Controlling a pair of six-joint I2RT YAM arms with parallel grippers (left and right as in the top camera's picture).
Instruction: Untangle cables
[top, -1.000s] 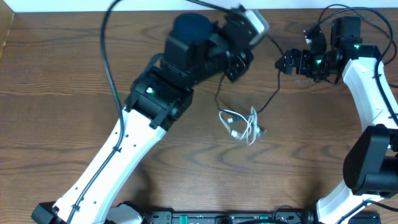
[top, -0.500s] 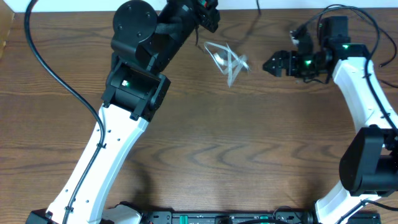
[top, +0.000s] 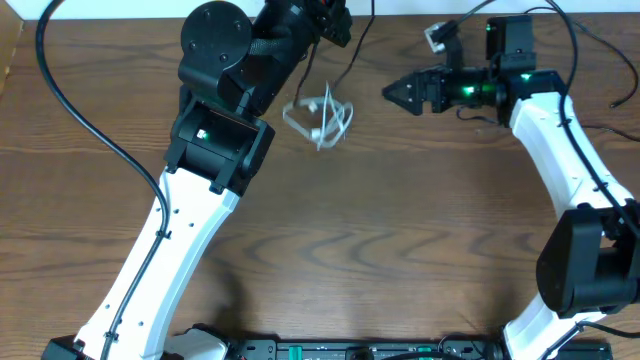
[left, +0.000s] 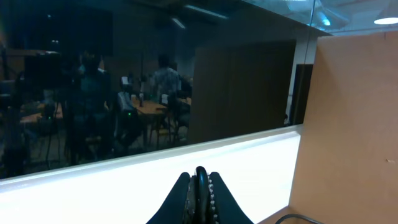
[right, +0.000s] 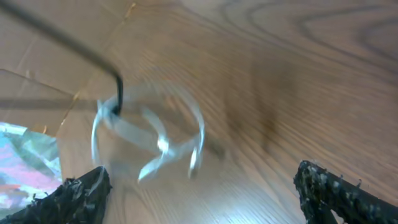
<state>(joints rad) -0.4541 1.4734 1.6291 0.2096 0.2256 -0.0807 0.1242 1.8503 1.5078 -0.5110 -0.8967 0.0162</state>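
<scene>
**Cables (top: 322, 110) hooked together, white one blurred**

The right claw (right: 208, 193) gaped wide at the bottom of its wrist view, with nothing between its fingers. Closing from there risked catching both cords at once, or missing, since the bundle was smeared as if swinging. Beyond it the white cable (right: 155, 140) hung in loose loops, upper centre in the overhead frame, hooked on the bent end of the black cable (right: 118, 93). Farthest, at the top edge, the left claw (left: 199, 186) was pressed together; whether it pinched the cord I could not tell.
</scene>
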